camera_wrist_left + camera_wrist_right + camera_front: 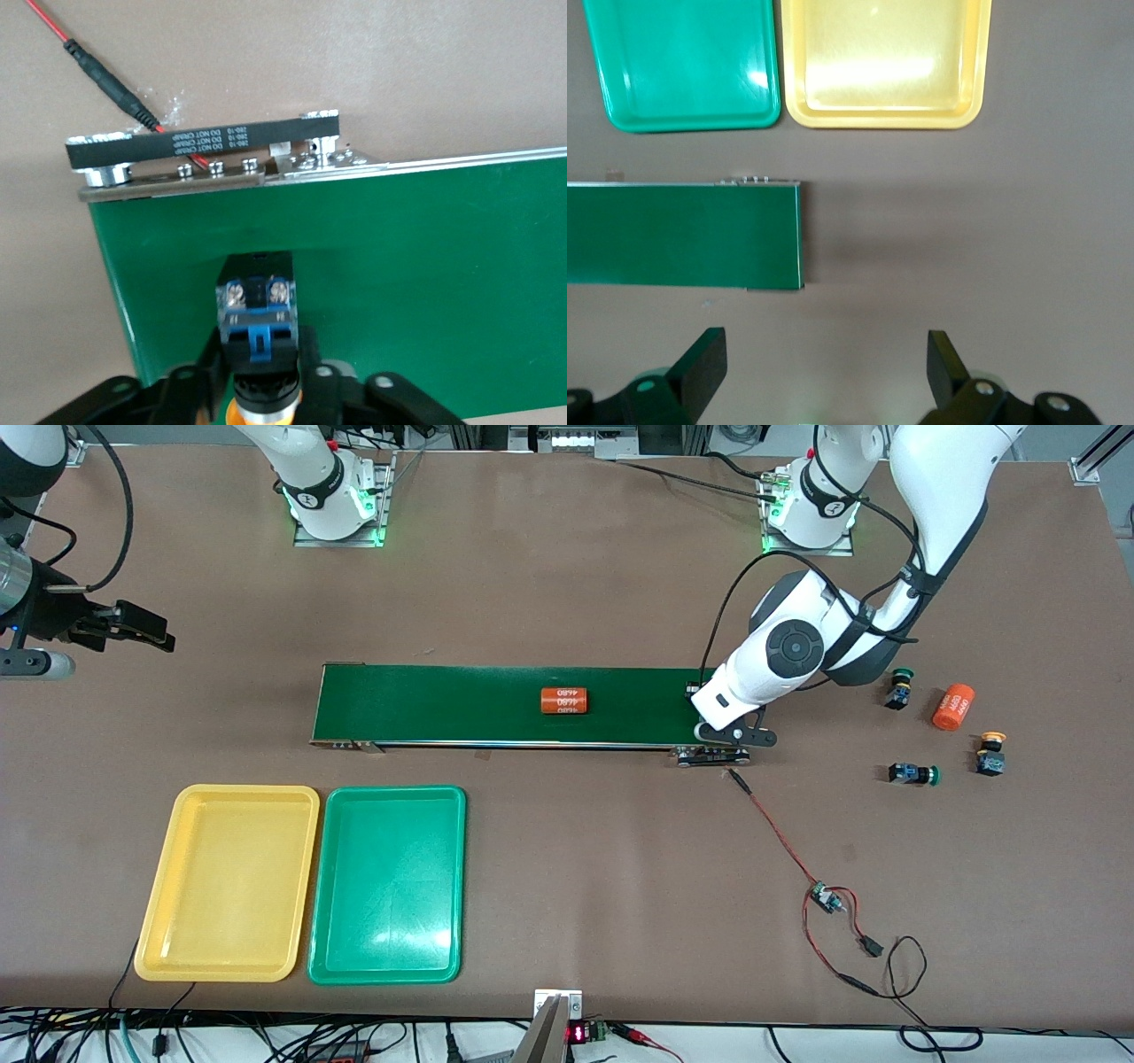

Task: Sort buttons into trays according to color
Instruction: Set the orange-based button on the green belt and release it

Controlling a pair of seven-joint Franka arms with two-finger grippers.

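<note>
My left gripper (733, 735) is low over the end of the dark green conveyor belt (505, 705) at the left arm's end of the table. In the left wrist view the gripper (257, 359) is opening around a yellow-capped button (255, 310), with its dark body and blue clip pointing out over the belt (399, 266). Two green-capped buttons (899, 688) (913, 773) and one yellow-capped button (990, 753) lie on the table past that belt end. The yellow tray (229, 881) and green tray (387, 883) are empty. My right gripper (142, 631) (824, 350) waits open.
One orange "4680" cylinder (564, 701) lies on the belt, another (952, 707) among the loose buttons. A red wire with a small board (824, 896) trails from the belt's motor end toward the front camera. The right wrist view shows both trays (682, 62) (886, 62).
</note>
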